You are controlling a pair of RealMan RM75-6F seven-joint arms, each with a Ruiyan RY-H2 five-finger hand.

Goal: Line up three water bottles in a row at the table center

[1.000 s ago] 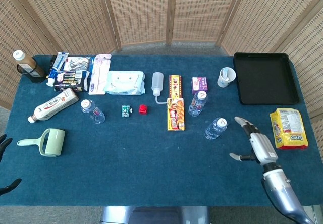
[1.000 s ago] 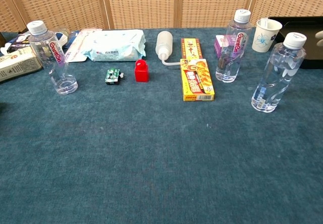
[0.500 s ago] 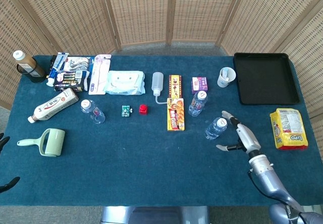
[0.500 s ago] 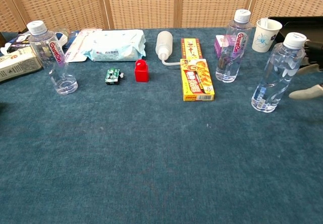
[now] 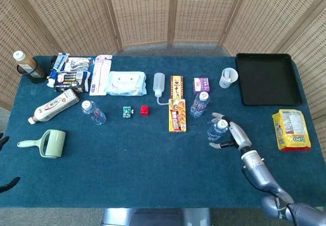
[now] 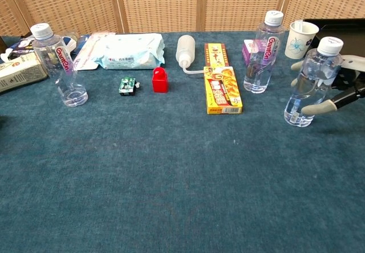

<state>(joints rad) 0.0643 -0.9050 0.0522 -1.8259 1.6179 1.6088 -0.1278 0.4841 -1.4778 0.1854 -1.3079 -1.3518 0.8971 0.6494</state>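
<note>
The right hand reaches in from the right with its pale, tapered fingers curved around the near clear plastic bottle; the fingers lie on both sides of the ribbed, waisted body, though whether they actually press it cannot be told from these views. That bottle stands upright on the felt-like dark blue table cloth, right of centre, with a white screw cap. A second clear bottle stands just behind and to its left, beside the flat yellow snack box. The third bottle, also transparent with red lettering, stands well apart on the left half of the table.

Only dark fingertips of the left hand show at the far left edge, spread and holding nothing.

A soft wipes pack, a white squeeze bottle with a bent nozzle, a small red cube-like block, a paper cup, a shallow black rectangular tray and a crinkled yellow bag lie around. A woven wicker screen stands behind.
</note>
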